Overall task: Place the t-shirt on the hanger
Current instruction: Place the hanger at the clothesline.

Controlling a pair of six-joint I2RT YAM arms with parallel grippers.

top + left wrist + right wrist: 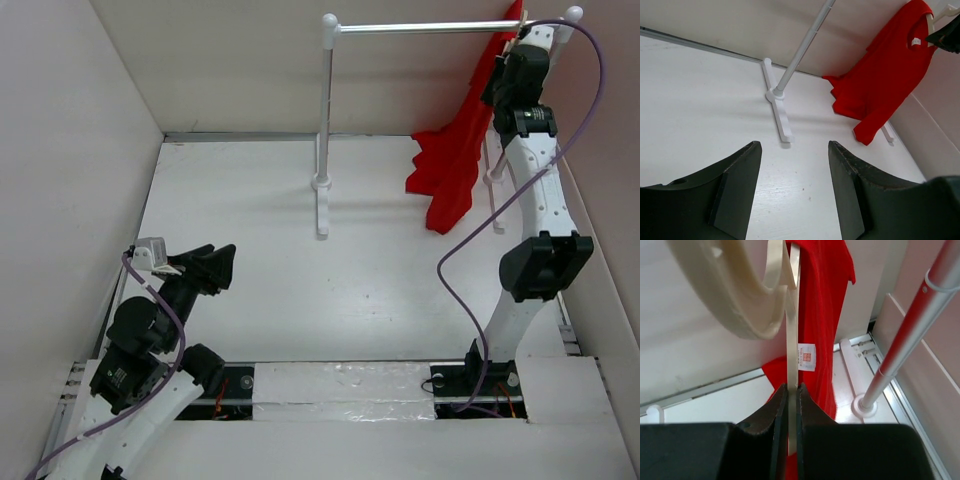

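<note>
Up by the rack rod (420, 28), far right: right hand (789, 390) clamped on beige hanger (792, 315), red t-shirt (460, 160) hanging from it (left hand (795, 147) idle, half open); advise level carry, firm grip.

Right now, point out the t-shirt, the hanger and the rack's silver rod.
t-shirt (890, 75), left wrist view, middle of the red body.
hanger (792, 330), right wrist view, its thin beige strip.
silver rod (430, 28), top external view, middle of the bar.

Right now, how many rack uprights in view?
2: left upright mid-table, standing clear; right upright by the right wall, beside the hanging t-shirt. No others visible.
</note>
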